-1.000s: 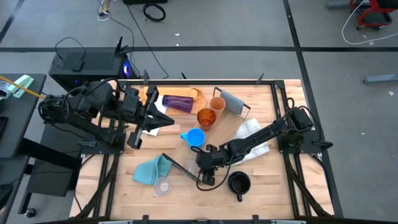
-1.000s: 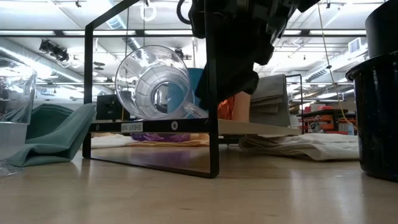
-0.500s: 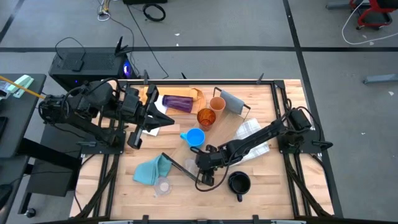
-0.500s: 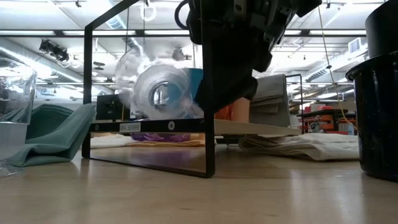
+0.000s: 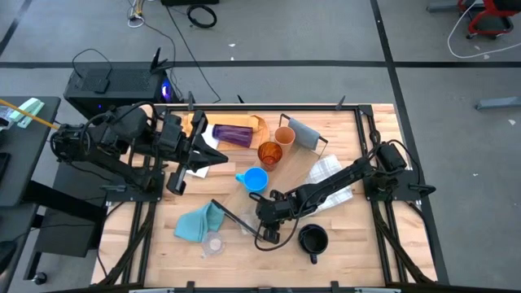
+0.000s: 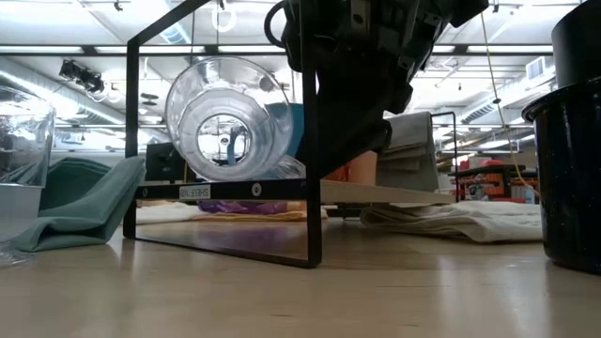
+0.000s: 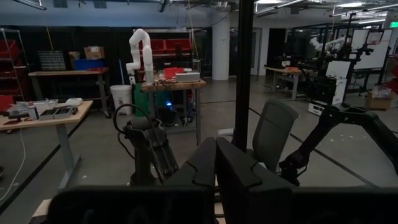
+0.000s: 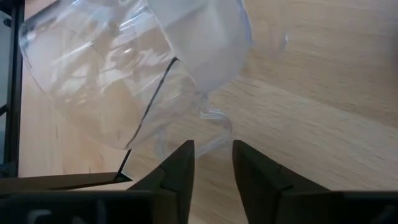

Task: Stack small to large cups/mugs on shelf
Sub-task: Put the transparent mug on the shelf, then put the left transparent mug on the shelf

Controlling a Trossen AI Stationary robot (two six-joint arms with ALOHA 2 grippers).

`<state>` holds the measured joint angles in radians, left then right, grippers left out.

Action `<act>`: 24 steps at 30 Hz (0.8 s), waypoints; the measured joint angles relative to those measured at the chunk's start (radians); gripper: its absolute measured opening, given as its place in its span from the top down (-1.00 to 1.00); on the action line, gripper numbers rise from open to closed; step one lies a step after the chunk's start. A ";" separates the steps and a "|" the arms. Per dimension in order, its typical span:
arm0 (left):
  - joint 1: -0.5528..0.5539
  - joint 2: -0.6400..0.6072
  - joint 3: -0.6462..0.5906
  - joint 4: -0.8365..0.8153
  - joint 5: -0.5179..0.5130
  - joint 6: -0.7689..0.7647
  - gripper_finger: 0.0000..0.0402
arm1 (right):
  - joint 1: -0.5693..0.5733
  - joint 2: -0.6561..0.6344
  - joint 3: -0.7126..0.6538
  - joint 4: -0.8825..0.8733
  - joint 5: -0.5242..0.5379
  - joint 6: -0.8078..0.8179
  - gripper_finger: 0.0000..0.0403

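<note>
The right gripper (image 8: 211,163), fingers narrowly apart, is straddling the tipped clear plastic cup's (image 8: 134,68) handle at six o'clock.

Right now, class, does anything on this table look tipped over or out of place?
Yes. A clear cup lies on its side at the shelf end, mouth facing the low camera, instead of standing upright. The right gripper is at its handle, fingers narrowly apart. The teal cloth lies crumpled nearby.

white sticker (image 6: 194,192) on shelf frame, text unreadable
</note>
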<state>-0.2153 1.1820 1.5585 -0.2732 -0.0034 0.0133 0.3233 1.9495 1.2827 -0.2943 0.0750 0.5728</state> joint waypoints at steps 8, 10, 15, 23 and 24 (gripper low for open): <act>0.000 0.000 0.000 0.000 0.000 0.000 0.91 | 0.000 -0.001 0.000 -0.001 0.003 0.008 0.96; 0.000 0.000 0.000 0.000 0.000 0.000 0.94 | 0.000 -0.001 0.000 -0.006 0.004 0.019 0.95; 0.000 0.000 0.000 -0.001 0.000 0.000 0.96 | 0.000 0.000 0.000 -0.043 0.006 0.038 0.98; 0.000 0.000 0.000 -0.002 0.000 -0.001 0.89 | 0.000 -0.004 0.001 -0.064 0.014 0.038 0.96; 0.000 0.000 0.000 -0.002 0.000 -0.001 0.90 | 0.000 -0.005 0.001 -0.066 0.014 0.037 0.96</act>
<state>-0.2157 1.1820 1.5585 -0.2752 -0.0032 0.0122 0.3229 1.9448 1.2837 -0.3599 0.0891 0.6100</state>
